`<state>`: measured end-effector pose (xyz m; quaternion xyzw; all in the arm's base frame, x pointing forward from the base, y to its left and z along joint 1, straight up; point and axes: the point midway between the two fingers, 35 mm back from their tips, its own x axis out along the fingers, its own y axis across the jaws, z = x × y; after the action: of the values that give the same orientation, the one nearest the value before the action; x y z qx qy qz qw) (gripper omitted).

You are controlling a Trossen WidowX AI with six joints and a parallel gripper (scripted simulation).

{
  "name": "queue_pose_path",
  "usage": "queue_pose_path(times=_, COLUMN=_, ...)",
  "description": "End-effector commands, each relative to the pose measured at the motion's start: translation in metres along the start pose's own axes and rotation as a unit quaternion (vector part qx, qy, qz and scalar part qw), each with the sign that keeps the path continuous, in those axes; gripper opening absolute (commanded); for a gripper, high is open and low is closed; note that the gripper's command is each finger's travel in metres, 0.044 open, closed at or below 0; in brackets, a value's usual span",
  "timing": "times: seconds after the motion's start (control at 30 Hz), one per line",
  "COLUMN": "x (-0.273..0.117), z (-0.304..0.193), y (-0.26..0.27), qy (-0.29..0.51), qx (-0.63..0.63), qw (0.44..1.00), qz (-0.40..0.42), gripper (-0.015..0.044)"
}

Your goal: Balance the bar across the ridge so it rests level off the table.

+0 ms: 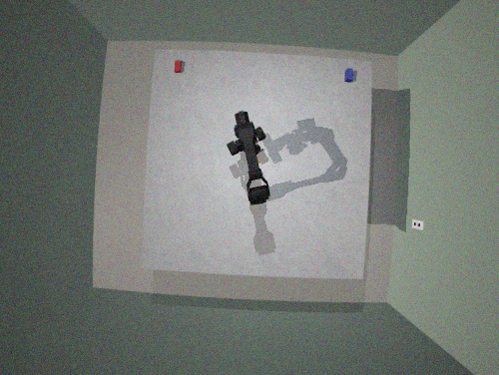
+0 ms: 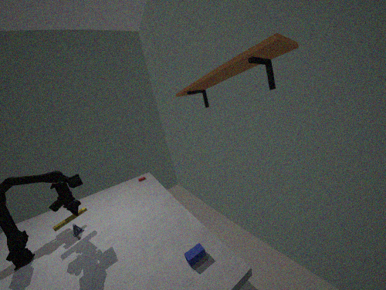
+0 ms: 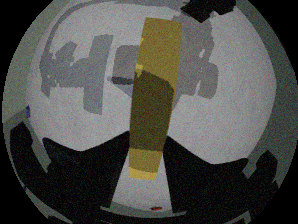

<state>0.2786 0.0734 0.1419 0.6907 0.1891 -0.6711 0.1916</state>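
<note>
The yellow bar (image 2: 63, 224) (image 3: 159, 55) is held in the air, with its shadow apart from it on the table. My gripper (image 2: 77, 214) (image 3: 147, 137) is shut on the bar; in the wrist view the bar runs between both fingers, with the longer part beyond them. The small dark ridge (image 2: 77, 230) stands on the table, below the bar in the exterior view, with a visible space between them. In the top view the arm hides the ridge, the fingers and nearly all of the bar. In the wrist view the bar hides most of the area around the ridge.
A blue block (image 1: 348, 75) (image 2: 195, 254) and a red block (image 1: 178, 66) (image 2: 142, 179) lie near two far corners of the white table (image 1: 200, 224) (image 2: 154, 216), well away from the arm. A wooden shelf (image 2: 239, 66) on black brackets is on the wall above.
</note>
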Motion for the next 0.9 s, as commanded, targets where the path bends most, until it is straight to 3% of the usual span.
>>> queue_pose_path(times=0.0, x=0.008, z=0.0, y=0.0, qy=-0.002, qx=0.003, qw=1.0, qz=-0.002, gripper=0.0)
queue_pose_path(times=0.87, x=0.026, z=0.002, y=0.002, qy=-0.002, qx=0.004, qw=1.0, qz=-0.002, gripper=0.0)
